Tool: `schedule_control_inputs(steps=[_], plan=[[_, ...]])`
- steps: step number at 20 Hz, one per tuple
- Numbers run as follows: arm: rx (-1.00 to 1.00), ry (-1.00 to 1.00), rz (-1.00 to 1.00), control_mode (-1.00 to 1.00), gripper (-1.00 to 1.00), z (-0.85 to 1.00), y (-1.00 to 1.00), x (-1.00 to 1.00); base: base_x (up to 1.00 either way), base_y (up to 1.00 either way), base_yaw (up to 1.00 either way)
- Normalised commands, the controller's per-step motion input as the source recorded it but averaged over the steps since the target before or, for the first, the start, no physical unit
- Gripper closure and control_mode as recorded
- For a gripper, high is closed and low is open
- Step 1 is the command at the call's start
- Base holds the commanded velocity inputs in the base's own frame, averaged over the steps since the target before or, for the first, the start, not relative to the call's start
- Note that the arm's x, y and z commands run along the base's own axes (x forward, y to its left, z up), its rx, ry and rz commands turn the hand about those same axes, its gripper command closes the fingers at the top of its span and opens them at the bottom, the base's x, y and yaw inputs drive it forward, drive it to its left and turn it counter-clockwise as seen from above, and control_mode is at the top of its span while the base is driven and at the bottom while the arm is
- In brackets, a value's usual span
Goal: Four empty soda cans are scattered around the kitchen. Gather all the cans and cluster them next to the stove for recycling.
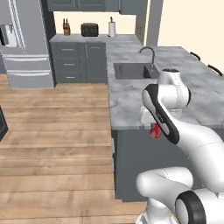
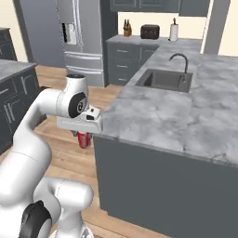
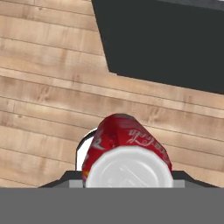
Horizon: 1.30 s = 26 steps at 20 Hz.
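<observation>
Red soda can sits between the jaws, which are closed on its sides, its silver end facing the hand camera and its body pointing down towards the wooden floor; the gripper hangs in the air just off the near corner of the marble worktop, beside the dark cabinet face, with the can clear of both. Held off the surface like this, the can looks ready for carrying to the stove; no cooktop is in sight, so that trip seems to remain.
</observation>
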Motion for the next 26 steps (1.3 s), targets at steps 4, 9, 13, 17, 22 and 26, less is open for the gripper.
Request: schedule_control_inputs(steps=[4, 9, 13, 17, 22, 26], plan=[[0.0, 0.0, 0.0, 1.0, 1.0, 0.0, 0.0, 0.0, 0.03, 0.9, 0.09], [0.0, 0.0, 0.0, 1.0, 1.0, 0.0, 0.0, 0.0, 0.33, 0.79, 0.07], [0.0, 0.0, 0.0, 1.0, 1.0, 0.0, 0.0, 0.0, 0.62, 0.64, 0.04], [0.0, 0.0, 0.0, 1.0, 1.0, 0.0, 0.0, 0.0, 0.83, 0.54, 0.0], [0.0, 0.0, 0.0, 1.0, 1.0, 0.0, 0.0, 0.0, 0.97, 0.41, 0.0], [0.0, 0.0, 0.0, 1.0, 1.0, 0.0, 0.0, 0.0, 0.99, 0.38, 0.0]])
